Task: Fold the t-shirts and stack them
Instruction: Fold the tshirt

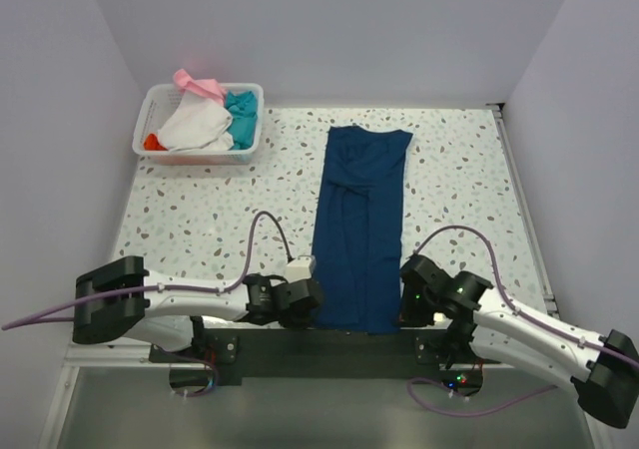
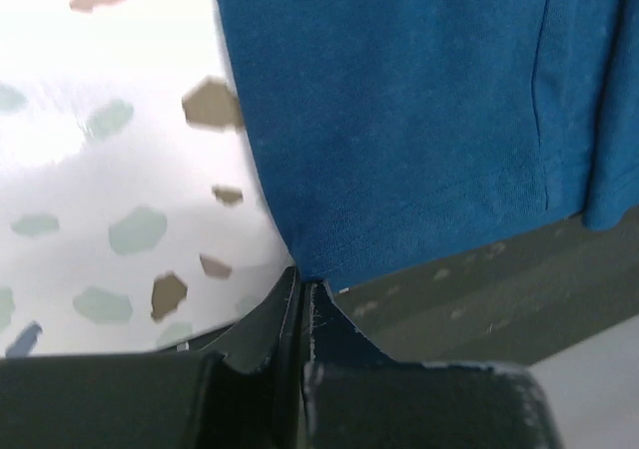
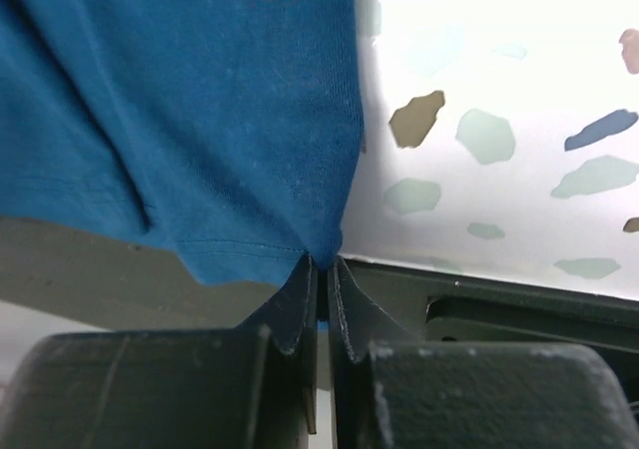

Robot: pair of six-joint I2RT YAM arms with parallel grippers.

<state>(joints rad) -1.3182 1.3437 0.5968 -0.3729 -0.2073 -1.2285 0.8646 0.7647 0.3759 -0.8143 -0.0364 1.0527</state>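
Observation:
A dark navy-blue t-shirt (image 1: 359,224) lies folded into a long narrow strip down the middle of the speckled table, its near hem at the table's front edge. My left gripper (image 1: 312,311) is shut on the shirt's near left corner (image 2: 305,269). My right gripper (image 1: 403,309) is shut on the near right corner (image 3: 324,254). Both wrist views show blue cloth (image 2: 419,110) (image 3: 200,120) pinched between the fingertips. White (image 1: 195,125), teal (image 1: 241,115), pink (image 1: 198,84) and orange-red (image 1: 152,142) tees sit piled in the basket at the far left. No print shows on the blue shirt.
A white plastic basket (image 1: 160,157) stands at the far left corner of the table. The table's dark front rail (image 1: 300,349) runs just below both grippers. Grey walls close in the back and both sides.

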